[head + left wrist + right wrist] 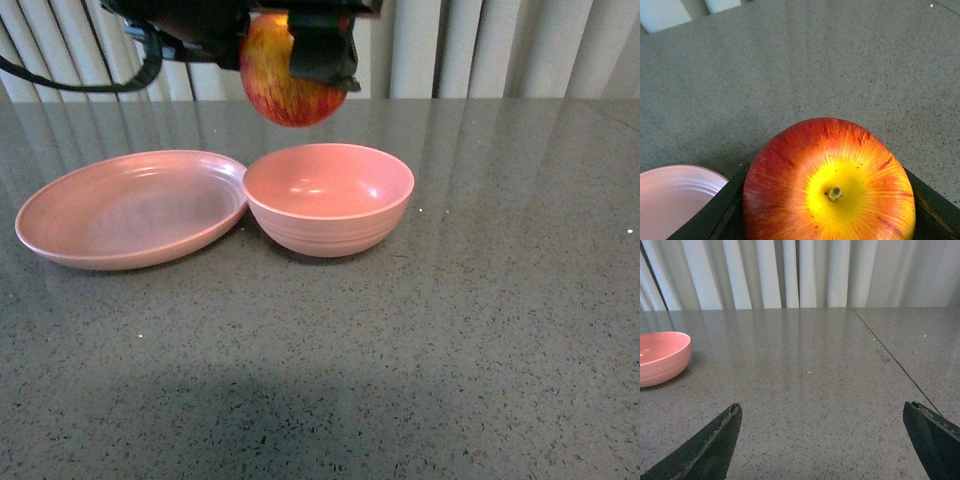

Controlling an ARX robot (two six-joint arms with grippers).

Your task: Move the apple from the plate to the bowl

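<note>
The red, yellow-streaked apple (285, 80) hangs in the air just above the far left rim of the deep pink bowl (330, 198), held by my left gripper (290, 55), which is shut on it. In the left wrist view the apple (830, 185) fills the space between the black fingers (722, 212), stem dimple toward the camera, and a pink rim (675, 175) shows beside it. The shallow pink plate (130, 207) lies with nothing on it, touching the bowl's left side. My right gripper (822, 412) is open over bare tabletop, with the bowl (662, 357) off to one side.
Everything rests on a grey speckled stone tabletop (450, 350). A seam (895, 360) runs across the table in the right wrist view. Pale vertical blinds (500, 45) line the far edge.
</note>
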